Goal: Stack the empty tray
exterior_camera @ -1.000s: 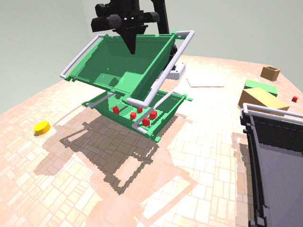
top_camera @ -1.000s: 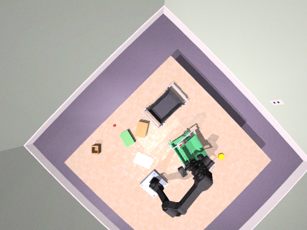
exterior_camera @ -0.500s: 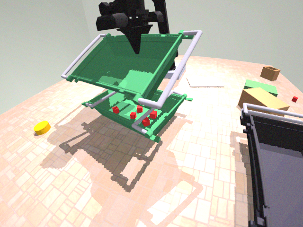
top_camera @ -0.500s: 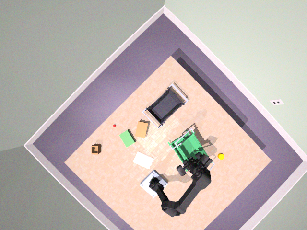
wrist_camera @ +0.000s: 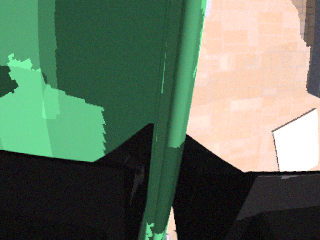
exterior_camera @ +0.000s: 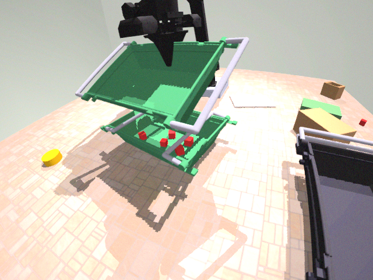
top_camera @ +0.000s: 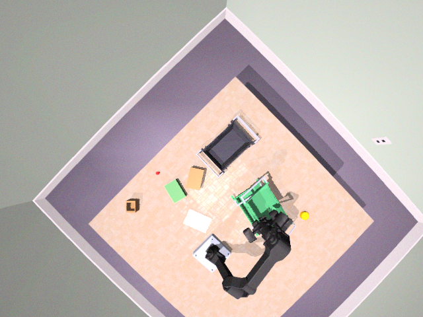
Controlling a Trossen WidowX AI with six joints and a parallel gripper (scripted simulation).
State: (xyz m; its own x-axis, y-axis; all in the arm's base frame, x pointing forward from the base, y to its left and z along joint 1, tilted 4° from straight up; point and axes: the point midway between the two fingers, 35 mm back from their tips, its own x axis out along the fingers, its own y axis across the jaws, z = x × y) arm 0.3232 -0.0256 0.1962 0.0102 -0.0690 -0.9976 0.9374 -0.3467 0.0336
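The empty green tray (top_camera: 263, 203) (exterior_camera: 120, 81) (wrist_camera: 110, 60) hangs over the loaded tray, tilted, with its far long side high and its near side low. Its own grey bars stick out beyond its ends. My gripper (exterior_camera: 172, 48) (wrist_camera: 161, 132) is shut on its far long rim, one finger inside the wall and one outside. The loaded green tray (exterior_camera: 207, 125) stands on the table below. Its right bar (exterior_camera: 180, 144) and left bar (exterior_camera: 127, 120) lie in across its top. Several red blocks (exterior_camera: 163, 142) (exterior_camera: 188, 141) lie inside. Any contact between the trays is unclear.
A black tray (top_camera: 227, 146) (exterior_camera: 346, 205) stands to the right of the green ones. A yellow disc (top_camera: 304, 215) (exterior_camera: 51, 157) lies beside them. An orange-brown box (top_camera: 195, 177), green block (top_camera: 175, 190), small open box (top_camera: 132, 205) and white sheet (top_camera: 197, 220) lie on the other side.
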